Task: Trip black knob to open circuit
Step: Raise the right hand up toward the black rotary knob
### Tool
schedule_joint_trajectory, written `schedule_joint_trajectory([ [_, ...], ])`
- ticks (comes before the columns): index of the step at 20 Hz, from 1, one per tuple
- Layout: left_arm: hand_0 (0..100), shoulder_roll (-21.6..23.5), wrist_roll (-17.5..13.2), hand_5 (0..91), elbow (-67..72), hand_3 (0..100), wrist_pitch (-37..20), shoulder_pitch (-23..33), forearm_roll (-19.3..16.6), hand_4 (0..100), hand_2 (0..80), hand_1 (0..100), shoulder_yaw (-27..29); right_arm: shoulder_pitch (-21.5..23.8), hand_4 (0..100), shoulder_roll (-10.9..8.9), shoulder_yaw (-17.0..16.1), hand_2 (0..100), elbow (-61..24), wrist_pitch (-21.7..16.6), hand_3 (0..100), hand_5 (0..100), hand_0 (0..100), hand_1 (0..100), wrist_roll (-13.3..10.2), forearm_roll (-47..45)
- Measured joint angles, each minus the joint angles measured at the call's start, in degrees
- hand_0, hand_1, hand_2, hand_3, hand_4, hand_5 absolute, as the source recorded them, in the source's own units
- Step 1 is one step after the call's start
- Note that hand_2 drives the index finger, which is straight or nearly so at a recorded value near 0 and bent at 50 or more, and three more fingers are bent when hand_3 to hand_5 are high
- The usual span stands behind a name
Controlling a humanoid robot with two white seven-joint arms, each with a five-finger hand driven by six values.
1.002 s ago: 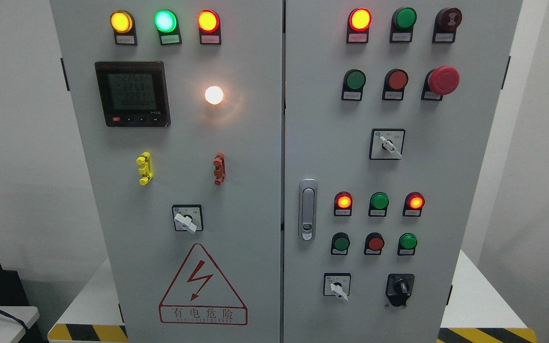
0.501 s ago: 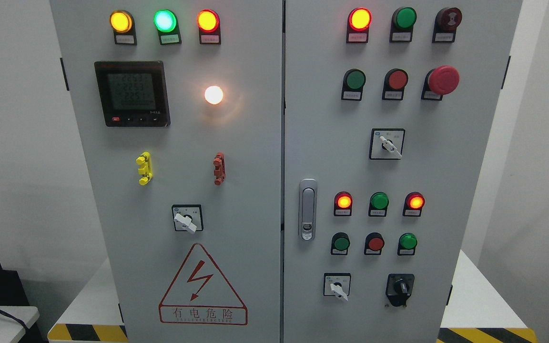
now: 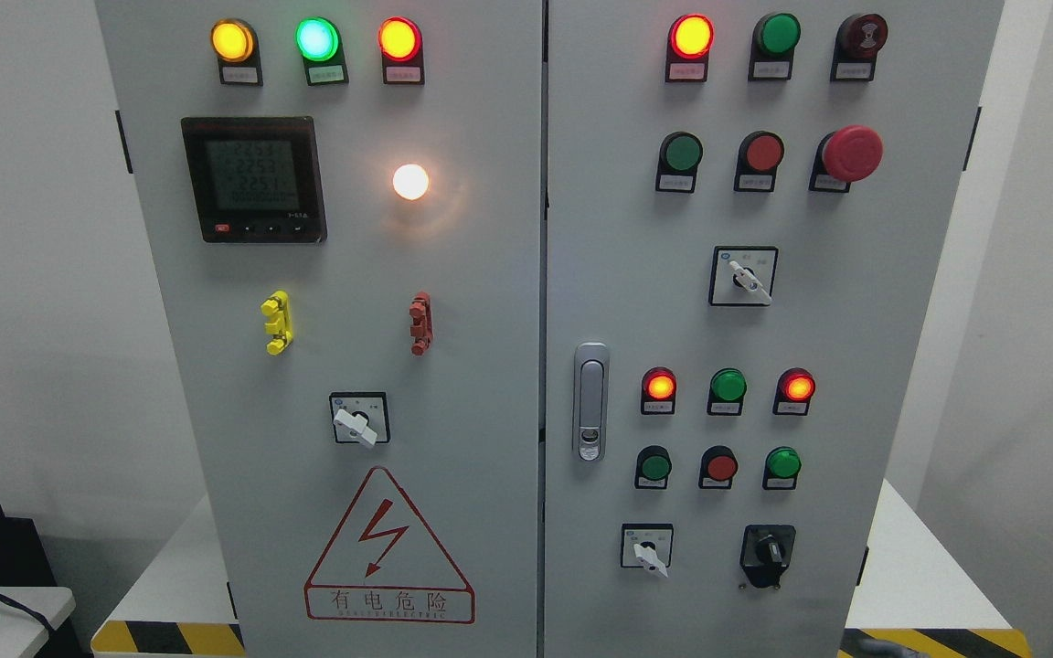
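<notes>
The black knob point(image 3: 769, 549) sits low on the right-hand door of the grey cabinet point(image 3: 856, 366), in the lower right of the frame, at the right end of the bottom row of controls. Just to its left in that row is a white-handled selector switch point(image 3: 646, 549), and directly above it is a green push button point(image 3: 782, 463). The knob's short grip bar runs close to vertical, tipped slightly, on a dark plate; that axis is what a turning grasp would have to straddle. Only a bit of the right hand shows in the head view, at the bottom edge in the lower right, so neither hand's fingers can be read as spread, curled or gripping, and the knob lies up and to the left of that bit of hand. As a judgement, since the knob lies right of the frame's middle and close to the bottom edge, the right arm, entering from the lower right, would likely have the shorter reach, rising from below. The reach appears to be under way. The neighbouring switch stands apart from the knob, leaving some room for fingers.
</notes>
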Motion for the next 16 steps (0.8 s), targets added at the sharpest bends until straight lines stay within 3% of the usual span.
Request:
schedule_joint_trajectory([
  [16,12,0.0,0.0,0.0,0.0,0,0.0,0.0,0.0,0,0.0,39,0.0,-6.7,89,2.08,1.2,44,3.7,5.6,81,97,38,80,-0.2,1.1],
])
